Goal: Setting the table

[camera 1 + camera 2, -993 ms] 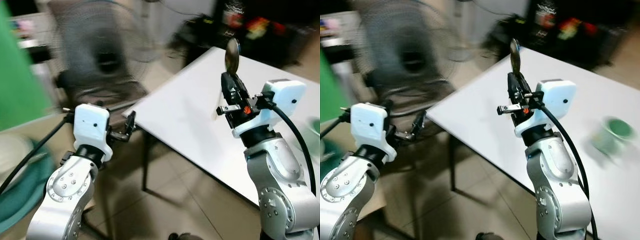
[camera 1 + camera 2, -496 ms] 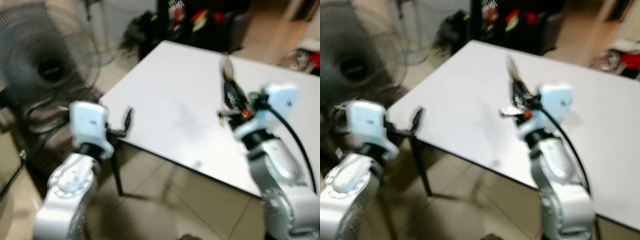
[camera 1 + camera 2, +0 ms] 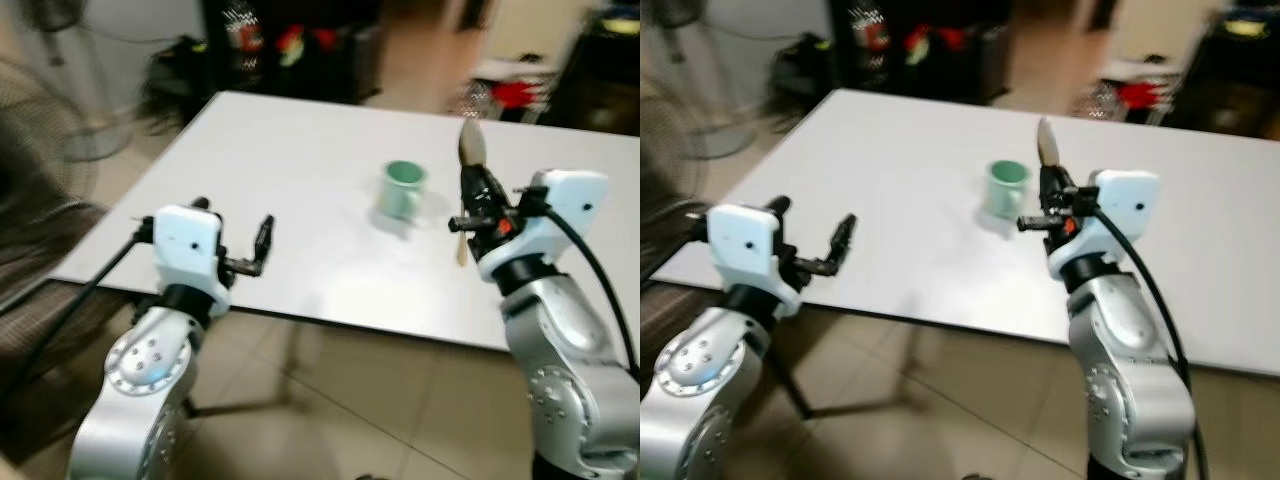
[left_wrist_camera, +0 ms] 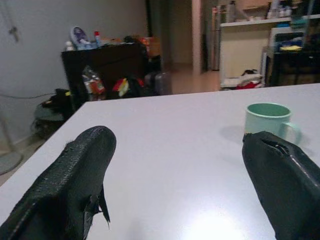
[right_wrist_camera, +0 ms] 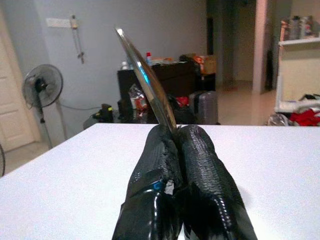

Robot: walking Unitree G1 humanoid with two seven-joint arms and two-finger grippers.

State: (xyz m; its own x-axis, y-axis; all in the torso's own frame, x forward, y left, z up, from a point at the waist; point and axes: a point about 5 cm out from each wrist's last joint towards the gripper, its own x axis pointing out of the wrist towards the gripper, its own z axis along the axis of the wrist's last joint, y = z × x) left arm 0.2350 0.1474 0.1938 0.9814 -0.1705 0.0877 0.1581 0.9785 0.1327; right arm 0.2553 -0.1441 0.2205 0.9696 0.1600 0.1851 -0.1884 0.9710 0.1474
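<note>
Indoor light, fairly even; head views motion-blurred throughout, background and the green mug [image 3: 404, 188] smeared, arms only slightly sharper. Soft glare patch on the white table [image 4: 165, 165] in the left wrist view, faint shadow beside the mug. Wrist views sharper; near black fingers [image 5: 197, 165] slightly soft, far rooms dim.

Head stereo pair: looks forward and down from above the near edge of the white table [image 3: 300, 170]. Wrist views: low, close along each gripper's fingers, facing across the tabletop. Left wrist and head views share the green mug [image 4: 267, 121].
</note>
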